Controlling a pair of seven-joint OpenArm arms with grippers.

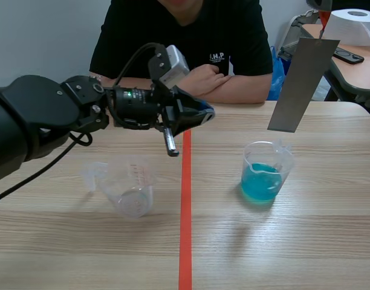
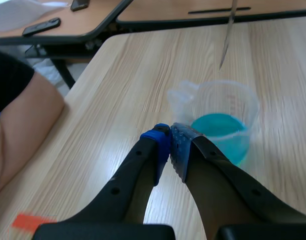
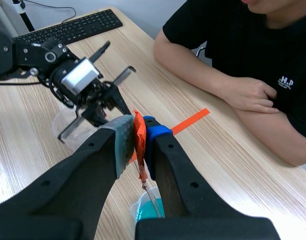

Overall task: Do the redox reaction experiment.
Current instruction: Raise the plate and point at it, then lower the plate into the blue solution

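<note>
**A:** Where are the grippers?

**B:** The right gripper (image 3: 139,135) is clamped on the orange-taped top of a grey metal strip (image 1: 303,84). The strip hangs upright, its lower edge above the beaker of blue liquid (image 1: 263,172) and out of the liquid. The left gripper (image 2: 169,137), pads pressed together on nothing, hovers near the far end of the red tape line (image 1: 185,211).

**A:** And around them?

**B:** An empty beaker (image 1: 127,184) stands left of the line, well apart from the blue one, with bare table (image 1: 294,241) between. A person's forearms (image 1: 233,84) rest along the far edge.
</note>
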